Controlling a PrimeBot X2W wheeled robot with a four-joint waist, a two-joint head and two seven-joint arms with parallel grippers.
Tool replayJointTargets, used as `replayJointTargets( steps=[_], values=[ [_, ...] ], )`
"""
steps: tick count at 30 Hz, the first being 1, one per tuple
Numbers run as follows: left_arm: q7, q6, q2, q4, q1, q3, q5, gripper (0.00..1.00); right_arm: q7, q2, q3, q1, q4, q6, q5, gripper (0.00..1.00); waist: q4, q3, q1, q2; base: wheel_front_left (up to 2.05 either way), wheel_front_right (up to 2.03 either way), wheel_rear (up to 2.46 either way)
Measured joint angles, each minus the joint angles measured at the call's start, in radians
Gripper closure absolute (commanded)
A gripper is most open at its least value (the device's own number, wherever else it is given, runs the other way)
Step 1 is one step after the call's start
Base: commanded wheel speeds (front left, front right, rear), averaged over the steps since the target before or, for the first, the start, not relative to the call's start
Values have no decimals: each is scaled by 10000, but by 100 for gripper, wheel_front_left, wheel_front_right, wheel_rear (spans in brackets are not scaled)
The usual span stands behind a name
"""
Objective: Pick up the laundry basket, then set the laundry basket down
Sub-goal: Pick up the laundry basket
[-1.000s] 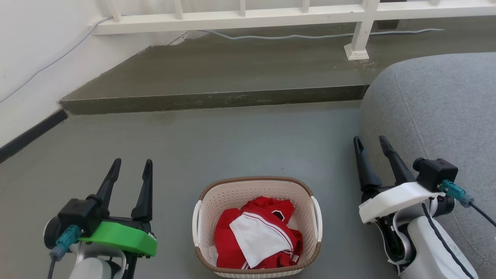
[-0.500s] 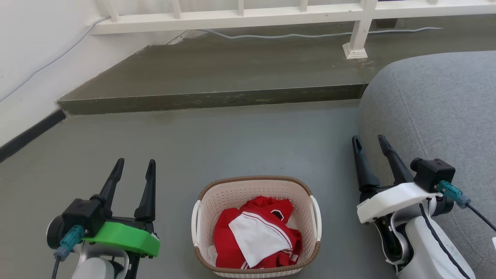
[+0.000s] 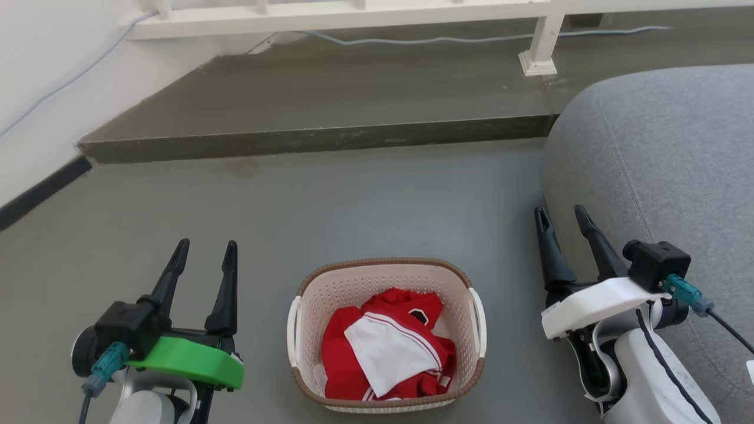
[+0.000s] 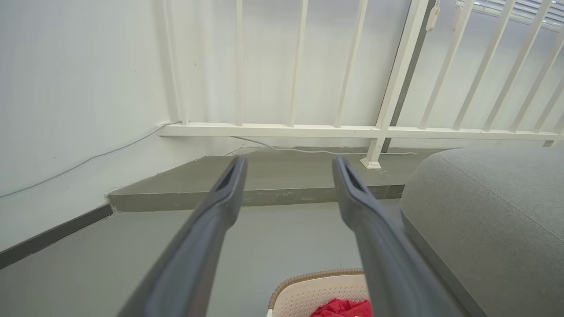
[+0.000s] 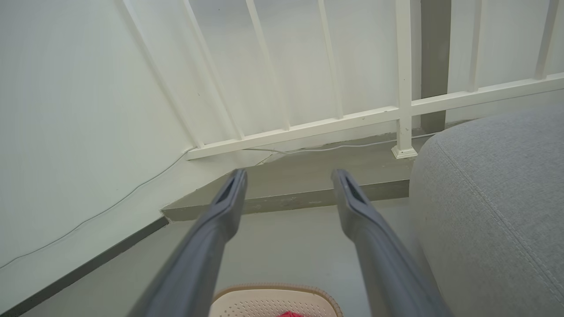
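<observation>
While resting on the floor (image 3: 383, 200), laundry basket (image 3: 359, 290): untouched, red-and-white clothing (image 3: 389, 353) inside
Left gripper (image 3: 207, 242): jaws wide, empty
Right gripper (image 3: 559, 209): jaws wide, empty

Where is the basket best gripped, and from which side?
Likely the basket's white side handles: left hand to the left handle, right hand to the right handle, each from its own side. The handles bow out from the walls, and the basket sits upright between the open hands.

Bright diffuse daylight, faint soft shadows; head view sharp; left hand (image 4: 289, 162) fingers (image 4: 189, 264) blurred close up.
</observation>
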Motion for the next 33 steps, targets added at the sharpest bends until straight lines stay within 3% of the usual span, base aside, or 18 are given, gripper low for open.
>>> replayJointTargets(
  steps=[15,22,33],
  values=[
    [0,0,54,-81,-613,-334,-31,0,-2,35,-303,-215,136,-105,-81,0,-171,1405,0,0,0,0,0],
    [0,0,341,54,-1217,-556,-207,0,-2,54,-339,-652,422,-171,-84,0,-222,2326,0,0,0,0,0],
    [0,-2,522,1099,-2383,-1030,-648,0,-2,61,-577,-1572,1302,-190,-84,0,-243,3857,1,0,0,0,0]
  ],
)
